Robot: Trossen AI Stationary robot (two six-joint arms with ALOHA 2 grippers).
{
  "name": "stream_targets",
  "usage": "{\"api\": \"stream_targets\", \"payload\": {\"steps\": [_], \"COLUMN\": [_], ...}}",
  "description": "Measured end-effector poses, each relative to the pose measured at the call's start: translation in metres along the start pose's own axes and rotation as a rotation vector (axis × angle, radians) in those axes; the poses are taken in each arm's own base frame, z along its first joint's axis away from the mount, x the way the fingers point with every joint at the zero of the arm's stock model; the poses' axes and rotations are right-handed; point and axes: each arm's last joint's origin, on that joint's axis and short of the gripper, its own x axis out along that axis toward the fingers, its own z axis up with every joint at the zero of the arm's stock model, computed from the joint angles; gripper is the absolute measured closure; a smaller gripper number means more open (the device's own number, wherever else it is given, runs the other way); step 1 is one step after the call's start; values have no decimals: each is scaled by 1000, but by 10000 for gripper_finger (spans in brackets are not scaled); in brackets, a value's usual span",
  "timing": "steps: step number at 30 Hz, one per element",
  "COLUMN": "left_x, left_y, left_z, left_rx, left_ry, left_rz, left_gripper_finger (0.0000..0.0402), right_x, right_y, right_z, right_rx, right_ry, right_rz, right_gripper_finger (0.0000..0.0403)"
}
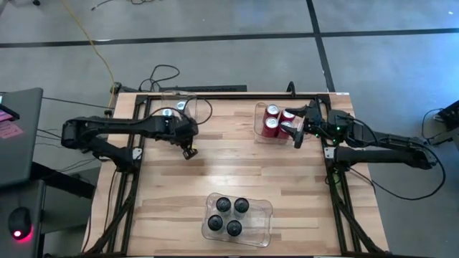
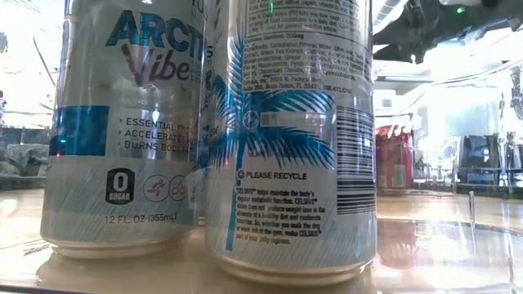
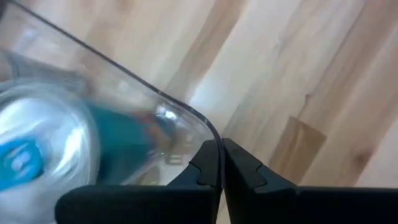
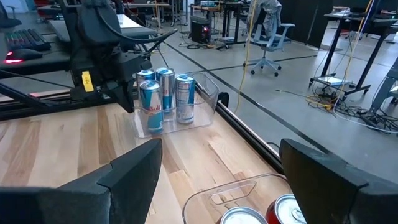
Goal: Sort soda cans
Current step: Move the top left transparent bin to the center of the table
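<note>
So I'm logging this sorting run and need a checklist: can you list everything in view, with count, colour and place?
red cans: four tops visible, red, in the clear bin at the table's far right
dark cans: four, black, in the clear bin at the near edge
silver-blue cans: four, silver and blue, in the clear bin at the far left
clear bins: three, transparent, one around each group
table: one, light wood, bare in the middle
left gripper: shut on the rim of the silver-blue cans' bin
right gripper: open, nothing between its fingers, at the red cans' bin
</note>
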Motion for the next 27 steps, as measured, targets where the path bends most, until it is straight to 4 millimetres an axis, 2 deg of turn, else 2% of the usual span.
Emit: {"api": "stream_targets", "payload": {"steps": [9,14,27], "left_x": [-12,-20,-30], "left_y": [-17,-29,-49], "left_z": [8,13,10], "left_rx": [-69,-89,-136], "left_ry": [-28,-47,-77], "left_rz": [-11,-114,-135], "left_gripper_finger": [401,401,401], "right_x": [-1,-1,-1], "right_y": [0,1,1], "right_z": [-1,-1,-1], "right_rx": [-1,-1,-1], "right_ry": [7,9,10], "right_rz": [16,35,55], "right_gripper_finger": [61,61,61]}}
